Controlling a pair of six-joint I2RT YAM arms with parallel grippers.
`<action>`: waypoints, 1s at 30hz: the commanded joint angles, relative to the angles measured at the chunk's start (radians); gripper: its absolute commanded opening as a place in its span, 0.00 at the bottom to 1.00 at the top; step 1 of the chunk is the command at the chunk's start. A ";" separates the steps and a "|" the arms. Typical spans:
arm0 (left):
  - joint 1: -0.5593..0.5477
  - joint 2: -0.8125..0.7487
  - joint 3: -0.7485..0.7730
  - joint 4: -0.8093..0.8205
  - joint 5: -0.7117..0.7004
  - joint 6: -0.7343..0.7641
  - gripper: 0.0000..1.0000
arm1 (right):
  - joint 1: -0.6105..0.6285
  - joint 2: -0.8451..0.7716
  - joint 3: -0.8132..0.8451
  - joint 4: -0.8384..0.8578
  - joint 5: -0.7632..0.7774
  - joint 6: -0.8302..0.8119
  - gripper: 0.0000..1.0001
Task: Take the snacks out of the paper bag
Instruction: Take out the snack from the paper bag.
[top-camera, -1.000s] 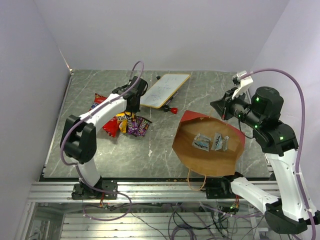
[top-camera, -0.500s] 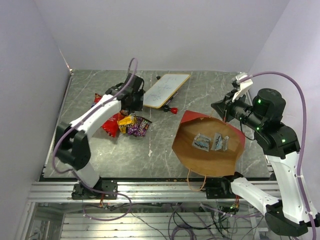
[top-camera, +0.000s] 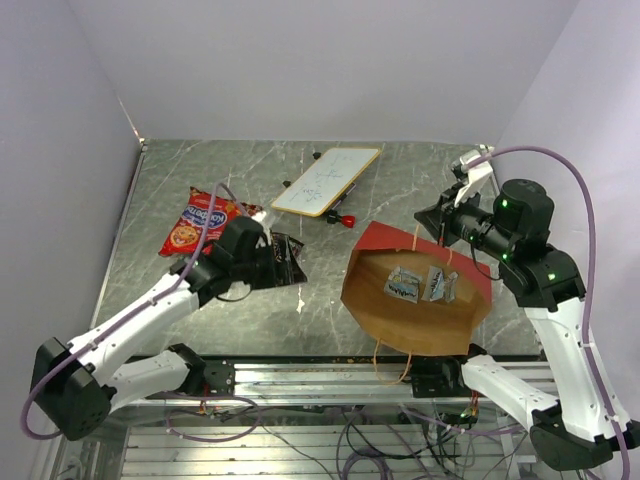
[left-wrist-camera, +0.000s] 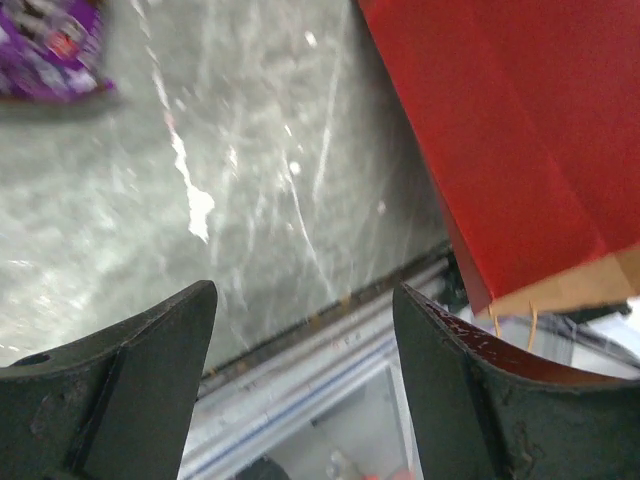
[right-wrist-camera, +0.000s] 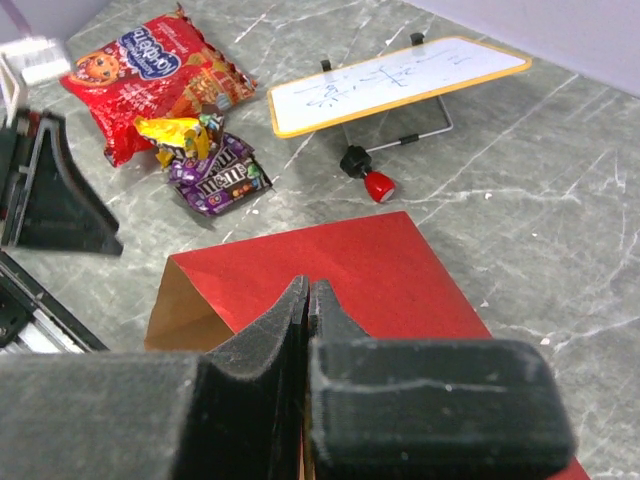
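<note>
The paper bag (top-camera: 372, 240), red outside and brown inside, stands at centre right with its mouth open upward. Two light blue snacks (top-camera: 403, 284) lie inside it. My right gripper (top-camera: 432, 218) (right-wrist-camera: 309, 285) is shut above the bag's (right-wrist-camera: 340, 265) back rim, with the tan cord handle (top-camera: 416, 243) running up to it. The red chip bag (right-wrist-camera: 150, 75), a yellow packet (right-wrist-camera: 172, 133) and a purple packet (right-wrist-camera: 215, 180) lie on the table at left. My left gripper (top-camera: 278, 268) (left-wrist-camera: 302, 292) is open and holds nothing, just in front of those packets.
A white board with scribbles (top-camera: 328, 180) and a small red-and-black marker (top-camera: 343, 218) lie at the back centre. The table's front edge and metal rail (left-wrist-camera: 300, 350) run close below my left gripper. The second cord handle (top-camera: 392, 362) hangs over that edge.
My left gripper has opened, leaving a packet at the pile, and its arm has swung down toward the table's front. The chip bag now shows more. The right arm has barely moved.
</note>
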 joint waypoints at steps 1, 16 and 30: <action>-0.133 -0.113 -0.047 0.169 0.058 -0.100 0.82 | 0.004 -0.014 -0.010 0.042 -0.005 0.017 0.00; -0.710 0.253 0.140 0.680 -0.366 0.249 0.69 | 0.004 0.072 0.094 0.024 -0.024 0.027 0.00; -0.765 0.724 0.332 0.863 -0.538 0.462 0.33 | 0.003 0.119 0.141 0.014 -0.067 0.056 0.00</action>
